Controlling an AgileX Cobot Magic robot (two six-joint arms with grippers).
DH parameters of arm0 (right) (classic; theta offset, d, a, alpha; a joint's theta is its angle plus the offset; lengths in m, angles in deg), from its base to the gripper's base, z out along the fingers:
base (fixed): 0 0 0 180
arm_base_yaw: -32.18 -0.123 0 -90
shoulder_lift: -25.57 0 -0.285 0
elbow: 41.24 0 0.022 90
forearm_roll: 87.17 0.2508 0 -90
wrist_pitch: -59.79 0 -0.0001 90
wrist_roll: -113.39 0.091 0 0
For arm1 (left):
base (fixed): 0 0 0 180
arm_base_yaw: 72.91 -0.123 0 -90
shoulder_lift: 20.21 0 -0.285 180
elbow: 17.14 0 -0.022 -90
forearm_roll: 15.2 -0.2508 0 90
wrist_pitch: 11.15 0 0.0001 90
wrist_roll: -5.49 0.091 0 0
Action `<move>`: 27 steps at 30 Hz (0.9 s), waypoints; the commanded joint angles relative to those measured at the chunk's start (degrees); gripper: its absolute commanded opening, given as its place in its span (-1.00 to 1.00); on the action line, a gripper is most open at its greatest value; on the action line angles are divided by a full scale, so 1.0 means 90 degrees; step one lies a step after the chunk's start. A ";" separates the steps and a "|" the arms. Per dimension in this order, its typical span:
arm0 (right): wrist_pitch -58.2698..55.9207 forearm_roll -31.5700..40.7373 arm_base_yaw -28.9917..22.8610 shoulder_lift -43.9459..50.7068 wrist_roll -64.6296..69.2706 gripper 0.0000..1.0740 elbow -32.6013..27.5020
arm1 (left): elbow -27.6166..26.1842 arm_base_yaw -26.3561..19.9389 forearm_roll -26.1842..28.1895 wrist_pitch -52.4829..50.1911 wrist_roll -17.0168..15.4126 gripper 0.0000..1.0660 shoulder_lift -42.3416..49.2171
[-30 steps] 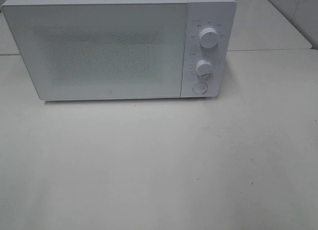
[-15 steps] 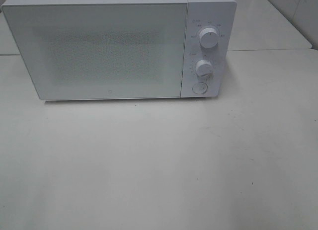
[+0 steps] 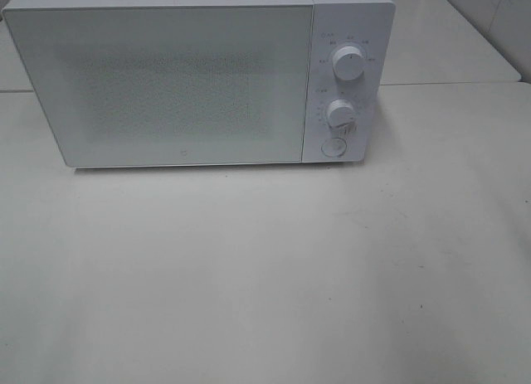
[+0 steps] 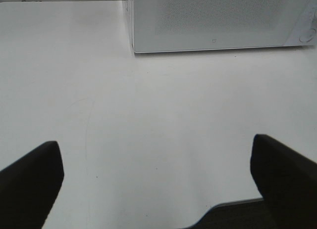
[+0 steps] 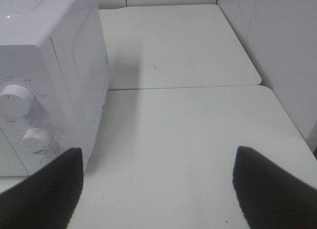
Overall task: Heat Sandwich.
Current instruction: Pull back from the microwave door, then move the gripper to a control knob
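Nothing in the high view had shifted since the earlier frames: the white microwave [image 3: 182, 77] stood as before at the rear of the desk [image 3: 265, 276], its door [image 3: 166, 85] shut. On the panel to the right of the door sat the upper knob [image 3: 349, 62], the lower knob [image 3: 341, 113] beneath it, and a round button [image 3: 333, 148] lowest. The left jaws stood wide, their dark fingers [image 4: 29, 184] far apart above the desk, in front of the microwave's lower left corner, with nothing between them. The right jaws likewise stood wide and held nothing; their fingers [image 5: 39, 189] framed the desk beside the microwave's knob side, with a wall [image 5: 277, 41] beyond. The sandwich showed in no view. The door's speckled window gave no sight of the inside, so the sandwich's place could not be told.
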 commanded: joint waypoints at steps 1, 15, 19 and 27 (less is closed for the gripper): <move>0.0770 -0.0019 0.0045 -0.0503 0.0255 0.48 0.0006 | 0.0013 -0.0013 0.0019 -0.0076 -0.0019 0.82 0.0159; 0.2814 -0.0624 0.0045 -0.2203 0.0573 0.42 -0.0197 | 0.0013 -0.0013 0.0019 -0.0076 -0.0019 0.82 0.0159; 0.3591 -0.0681 -0.0032 -0.2483 0.0579 0.42 -0.0477 | 0.0013 -0.0013 0.0019 -0.0076 -0.0019 0.82 0.0159; 0.3699 0.0185 -0.0777 -0.2725 -0.0108 0.42 -0.0738 | 0.0013 -0.0013 0.0019 -0.0076 -0.0019 0.82 0.0159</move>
